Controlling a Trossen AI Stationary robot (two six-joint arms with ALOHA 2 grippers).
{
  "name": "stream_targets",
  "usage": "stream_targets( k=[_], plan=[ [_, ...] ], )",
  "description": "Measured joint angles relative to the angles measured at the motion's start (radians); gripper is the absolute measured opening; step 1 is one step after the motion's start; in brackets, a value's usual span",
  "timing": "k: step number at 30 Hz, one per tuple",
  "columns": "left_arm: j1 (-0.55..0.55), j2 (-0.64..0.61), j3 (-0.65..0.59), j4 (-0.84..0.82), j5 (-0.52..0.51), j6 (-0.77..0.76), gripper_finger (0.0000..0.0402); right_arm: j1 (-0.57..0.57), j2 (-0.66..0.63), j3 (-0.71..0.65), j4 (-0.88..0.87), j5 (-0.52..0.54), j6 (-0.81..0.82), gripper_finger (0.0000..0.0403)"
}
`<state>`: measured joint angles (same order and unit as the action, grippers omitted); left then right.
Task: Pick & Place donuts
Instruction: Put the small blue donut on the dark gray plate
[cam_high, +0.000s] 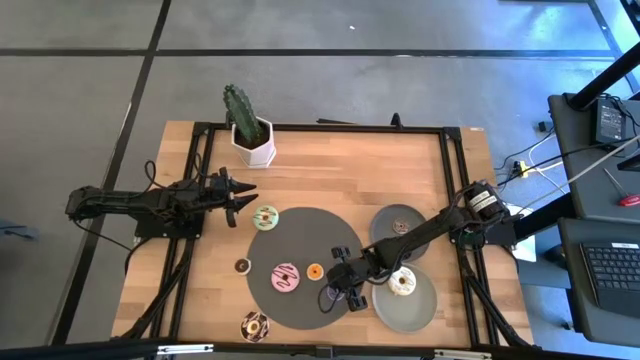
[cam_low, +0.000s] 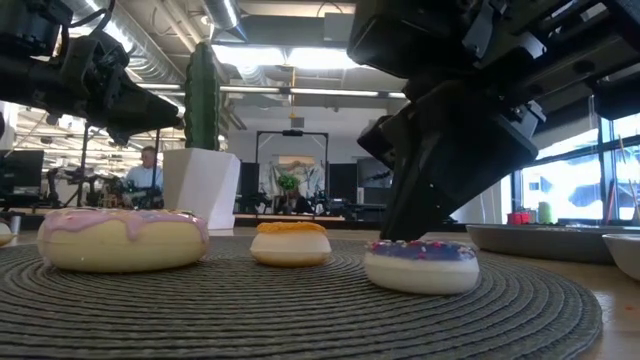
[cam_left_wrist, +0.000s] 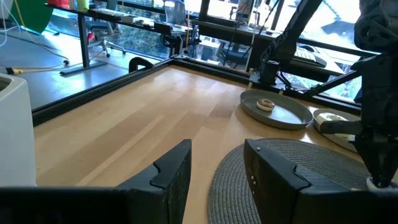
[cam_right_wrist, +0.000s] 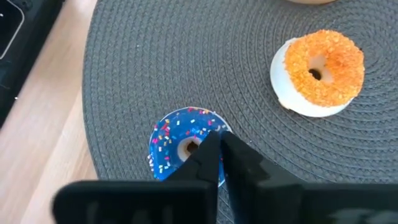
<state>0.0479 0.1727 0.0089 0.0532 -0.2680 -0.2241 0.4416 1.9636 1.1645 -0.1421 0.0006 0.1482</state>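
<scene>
A mini donut with blue-purple sprinkled icing (cam_right_wrist: 177, 146) lies flat on the dark round mat (cam_high: 300, 235). My right gripper (cam_right_wrist: 216, 138) is shut and stands over its edge, reaching in from the table's right. An orange mini donut (cam_right_wrist: 320, 71) and a pink donut (cam_high: 287, 277) lie on the mat beside it, with a pale green donut (cam_high: 265, 217) at the mat's far-left rim. My left gripper (cam_high: 240, 197) is open and hovers just left of the green donut, touching nothing. My right gripper comes slanting down from the table's right, and its shut fingertips (cam_right_wrist: 211, 146) meet the top of the blue-purple donut beside its hole, on the side nearest the orange donut. The donut lies flat on the mat. I cannot tell whether any part is pinched.
Two grey plates sit to the right of the mat: one (cam_high: 385, 235) holds a small brown donut, the other (cam_high: 420, 310) a cream one. A brown mini donut (cam_high: 242, 265) and a chocolate-sprinkled donut (cam_high: 253, 326) lie on the wood. A potted cactus (cam_high: 248, 130) stands at the far edge.
</scene>
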Motion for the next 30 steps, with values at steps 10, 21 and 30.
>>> stream_targets(
  k=[10,21,30],
  plan=[
    [0.000,0.000,0.000,0.000,0.000,0.000,0.0143,0.001,0.000,-0.001,-0.007,-0.002,0.009,0.0115],
    [0.000,0.000,0.000,0.000,0.000,0.000,0.0143,0.008,0.000,-0.007,-0.010,-0.003,0.027,0.0114],
    [0.000,0.000,0.000,0.000,0.000,0.000,0.0143,0.008,0.000,-0.009,-0.008,-0.003,0.025,0.0042]
  ],
)
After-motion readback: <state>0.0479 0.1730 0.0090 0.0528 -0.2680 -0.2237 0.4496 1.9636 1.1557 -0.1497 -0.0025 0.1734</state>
